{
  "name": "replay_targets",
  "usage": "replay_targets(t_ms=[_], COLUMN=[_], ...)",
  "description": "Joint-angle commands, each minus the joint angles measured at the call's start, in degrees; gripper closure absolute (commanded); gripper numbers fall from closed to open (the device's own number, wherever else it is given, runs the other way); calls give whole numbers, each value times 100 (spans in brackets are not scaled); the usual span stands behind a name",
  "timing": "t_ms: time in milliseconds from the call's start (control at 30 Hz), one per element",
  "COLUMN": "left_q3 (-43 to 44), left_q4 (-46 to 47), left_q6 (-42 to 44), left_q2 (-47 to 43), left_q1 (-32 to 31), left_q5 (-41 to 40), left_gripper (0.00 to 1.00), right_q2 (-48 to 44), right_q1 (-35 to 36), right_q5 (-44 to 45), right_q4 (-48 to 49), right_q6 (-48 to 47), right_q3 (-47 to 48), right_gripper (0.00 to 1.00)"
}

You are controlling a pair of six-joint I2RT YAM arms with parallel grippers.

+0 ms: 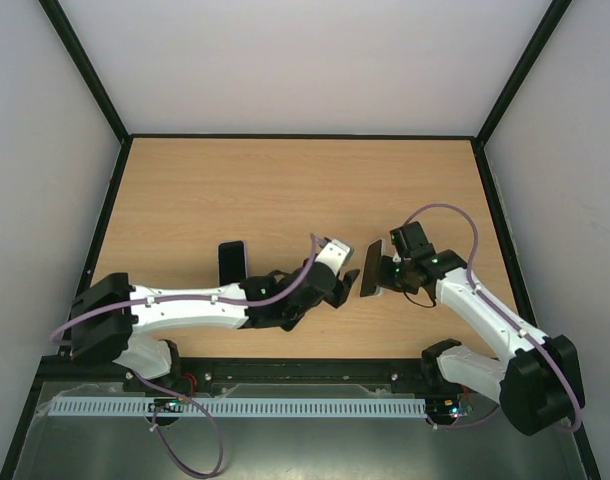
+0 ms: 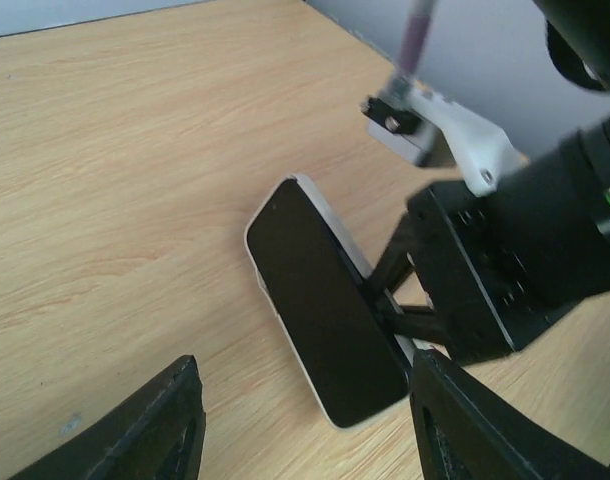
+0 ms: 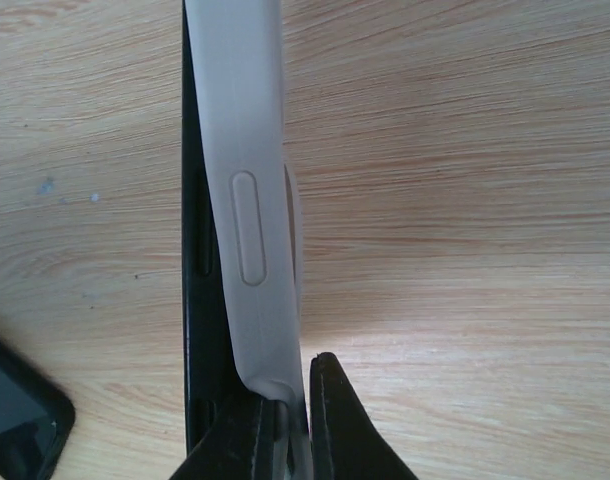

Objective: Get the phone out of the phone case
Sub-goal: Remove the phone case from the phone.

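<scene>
The phone (image 2: 320, 310), a black slab, sits in the pale phone case (image 2: 334, 222), whose rim shows round it. The pair is held on edge, tilted above the wooden table (image 1: 235, 190). My right gripper (image 3: 285, 420) is shut on the case's side wall (image 3: 250, 200), and the phone's dark edge (image 3: 197, 300) lies just left of that wall. From above, the cased phone (image 1: 370, 270) hangs between the two arms. My left gripper (image 2: 315, 430) stands open just short of the phone's near end, one finger (image 2: 170, 425) to each side, holding nothing.
Another black phone (image 1: 231, 262) lies flat on the table left of my left wrist; its corner also shows in the right wrist view (image 3: 15, 420). Black frame rails (image 1: 105, 200) and pale walls border the table.
</scene>
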Motion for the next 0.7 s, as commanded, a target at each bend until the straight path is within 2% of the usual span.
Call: replay_targets(t_ms=[0,367,667], left_q3=[164,189,433], left_q4=[-184,130,244], left_q6=[483,1131,1598], left_q2=[283,1096,1681], left_q1=[-283,-620,-746], left_q5=[-781,-1515,-1478], left_gripper=[44,47,44], right_q2=[305,1324,1631], right_q1=[-35,-35,-35], right_q5=[39,-154,-346], right_q4=[704,907,1031], right_q6=[-37,-311,-322], right_q3=[6,150,217], right_gripper=[98,98,98])
